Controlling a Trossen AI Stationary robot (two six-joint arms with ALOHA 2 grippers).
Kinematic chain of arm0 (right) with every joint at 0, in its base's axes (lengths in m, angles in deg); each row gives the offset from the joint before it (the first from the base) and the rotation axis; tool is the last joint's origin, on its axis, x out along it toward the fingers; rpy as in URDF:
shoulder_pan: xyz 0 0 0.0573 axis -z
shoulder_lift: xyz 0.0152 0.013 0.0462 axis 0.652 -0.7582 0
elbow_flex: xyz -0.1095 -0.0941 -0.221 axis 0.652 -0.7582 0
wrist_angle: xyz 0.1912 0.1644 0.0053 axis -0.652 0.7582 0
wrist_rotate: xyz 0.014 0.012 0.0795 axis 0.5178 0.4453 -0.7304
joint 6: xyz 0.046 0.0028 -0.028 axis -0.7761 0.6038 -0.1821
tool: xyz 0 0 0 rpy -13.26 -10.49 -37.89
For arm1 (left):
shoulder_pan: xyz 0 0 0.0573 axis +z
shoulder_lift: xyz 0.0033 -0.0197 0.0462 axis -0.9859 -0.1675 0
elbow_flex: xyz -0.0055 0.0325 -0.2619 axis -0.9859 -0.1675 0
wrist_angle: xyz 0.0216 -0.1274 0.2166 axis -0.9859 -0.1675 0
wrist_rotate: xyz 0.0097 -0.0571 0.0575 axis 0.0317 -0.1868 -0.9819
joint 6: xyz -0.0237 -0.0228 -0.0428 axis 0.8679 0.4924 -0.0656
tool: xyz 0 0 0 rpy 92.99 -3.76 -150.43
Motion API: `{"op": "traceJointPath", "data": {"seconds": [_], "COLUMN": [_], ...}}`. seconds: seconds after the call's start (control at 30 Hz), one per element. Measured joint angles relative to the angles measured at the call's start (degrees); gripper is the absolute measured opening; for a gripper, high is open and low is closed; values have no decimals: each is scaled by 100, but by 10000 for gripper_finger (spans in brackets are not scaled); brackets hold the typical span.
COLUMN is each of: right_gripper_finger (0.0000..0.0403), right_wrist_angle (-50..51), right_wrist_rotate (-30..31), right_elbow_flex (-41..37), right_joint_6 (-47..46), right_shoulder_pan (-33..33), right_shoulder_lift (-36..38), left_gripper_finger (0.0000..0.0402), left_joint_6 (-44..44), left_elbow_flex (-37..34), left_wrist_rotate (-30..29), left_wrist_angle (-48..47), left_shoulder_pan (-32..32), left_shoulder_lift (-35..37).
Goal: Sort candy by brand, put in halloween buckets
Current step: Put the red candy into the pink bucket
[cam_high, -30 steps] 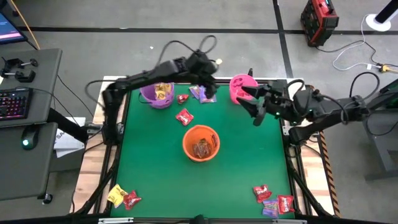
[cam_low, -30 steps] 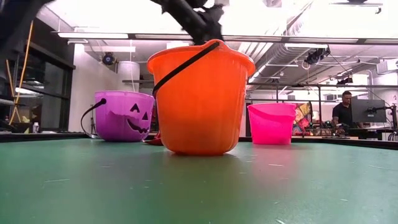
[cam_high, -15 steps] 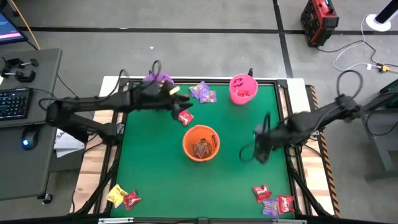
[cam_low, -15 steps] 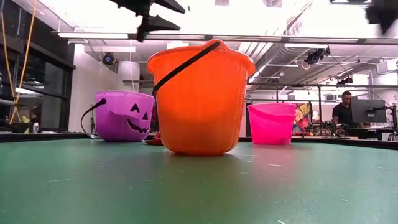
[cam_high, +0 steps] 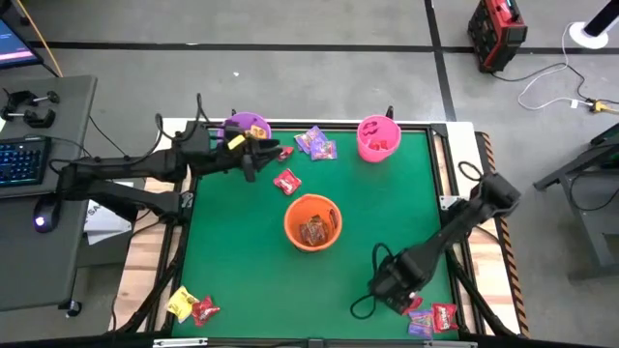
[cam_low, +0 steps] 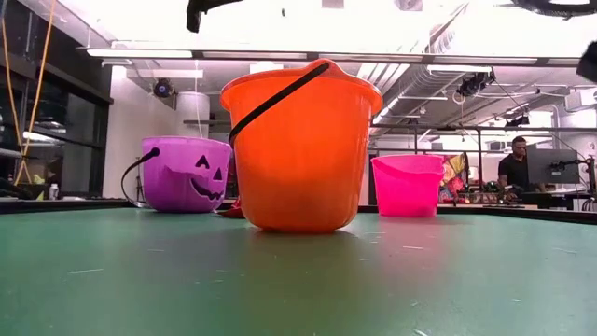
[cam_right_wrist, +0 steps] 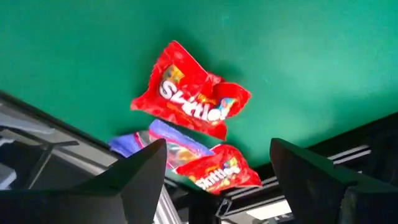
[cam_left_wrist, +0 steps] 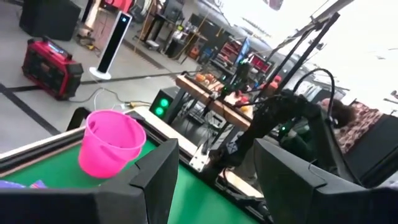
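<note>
Green felt-covered counter (cam_high: 232, 261), holding three round plastic buckets: orange (cam_high: 311, 221) at centre with brown-wrapped candy inside, purple (cam_high: 246, 129) and pink (cam_high: 377, 136) along the far edge.

Loose crinkly packets: red one (cam_high: 286, 181) between purple and orange buckets; purple pair (cam_high: 315, 144) between purple and pink; yellow and red pair (cam_high: 192, 307) at the near left corner; red and purple cluster (cam_high: 426, 313) at the near right corner.

Right gripper (cam_high: 395, 282): jaws spread wide, empty, poised just beside the near right cluster; its wrist view shows a red Skittles packet (cam_right_wrist: 191, 99) between them.

Left gripper (cam_high: 253, 155): beside the purple bucket, jaws parted, empty.

Handling note: likely best to descend centred on the topmost red packet alone, clear of its overlapping neighbours.
</note>
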Motion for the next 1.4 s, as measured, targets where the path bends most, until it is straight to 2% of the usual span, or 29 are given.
{"op": "traceJointPath", "data": {"seconds": [0.3,0.6,0.73,0.9,0.97,1.07,1.17,1.3,1.4], "right_gripper_finger": [279,268,205,56,16,26,29,5,7], "right_wrist_angle": [-315,-659,-692,-131,296,934,1269,1425,1393], "right_wrist_rotate": [86,-134,-135,44,324,848,1731,3795,5466], "right_elbow_flex": [0,0,0,139,294,509,568,573,573], "right_joint_6": [-439,-268,-87,229,394,622,716,727,994], "right_shoulder_pan": [9,-50,-151,-216,-207,-14,413,1314,2257], "right_shoulder_lift": [-460,-1021,-1068,-843,-593,-46,630,1613,2265], "left_gripper_finger": [195,195,195,195,195,195,195,195,195], "left_joint_6": [52,207,205,203,163,156,199,199,201], "left_elbow_flex": [0,0,0,0,0,0,0,0,0], "left_wrist_rotate": [363,656,658,650,610,600,592,590,590], "left_wrist_angle": [-61,-117,-158,-153,-134,-124,-122,-122,-120], "left_shoulder_pan": [0,-2,-2,0,15,66,117,120,109], "left_shoulder_lift": [7,7,7,7,7,7,7,7,7]}}
